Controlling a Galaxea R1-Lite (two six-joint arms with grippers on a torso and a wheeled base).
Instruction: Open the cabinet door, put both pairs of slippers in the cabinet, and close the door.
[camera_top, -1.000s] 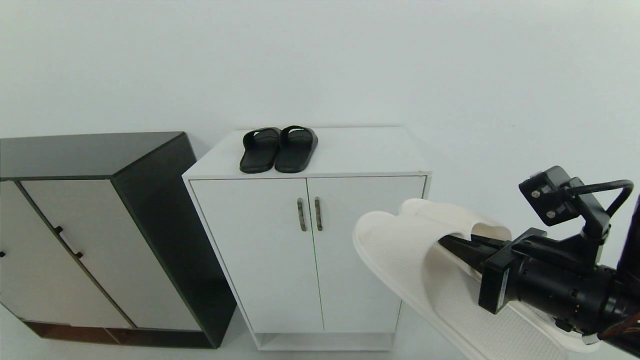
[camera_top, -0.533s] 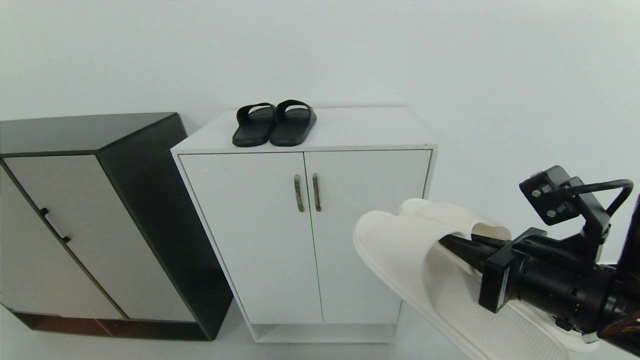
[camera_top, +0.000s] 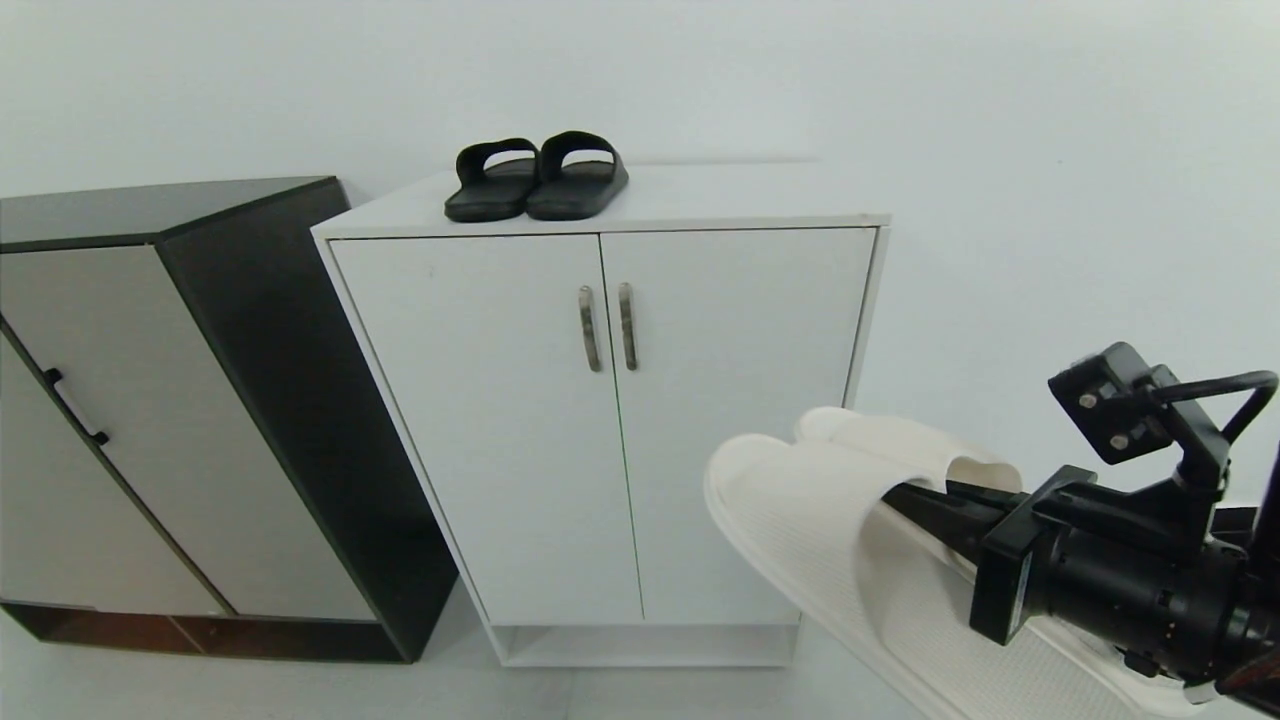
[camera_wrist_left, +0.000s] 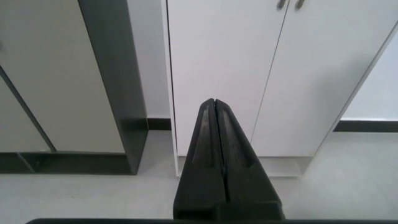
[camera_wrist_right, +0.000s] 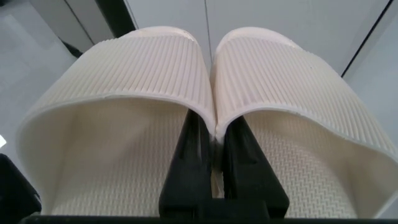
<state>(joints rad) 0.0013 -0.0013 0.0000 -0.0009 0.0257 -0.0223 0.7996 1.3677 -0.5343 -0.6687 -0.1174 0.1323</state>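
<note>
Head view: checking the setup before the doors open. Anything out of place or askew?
Only the black slippers, sitting on top of the shut white cabinet rather than inside. The white slippers hang tilted, pinched together in the right gripper. Nothing looks spilled or damaged.

Right arm (camera_top: 1120, 590) is showing a black cylindrical wrist. Behind the right hand (camera_wrist_right: 214, 149), a black bracket (camera_top: 1105, 410) is bearing two silver screws, with a black cable (camera_top: 1220, 379) looping beyond.

Cabinet top: the white cabinet (camera_top: 500, 420) carries the black slippers (camera_top: 537, 180), side by side, on its left half.
Floor: the floor (camera_top: 300, 690) bears this cabinet and a dark cabinet (camera_top: 290, 400) just beside it.
</note>
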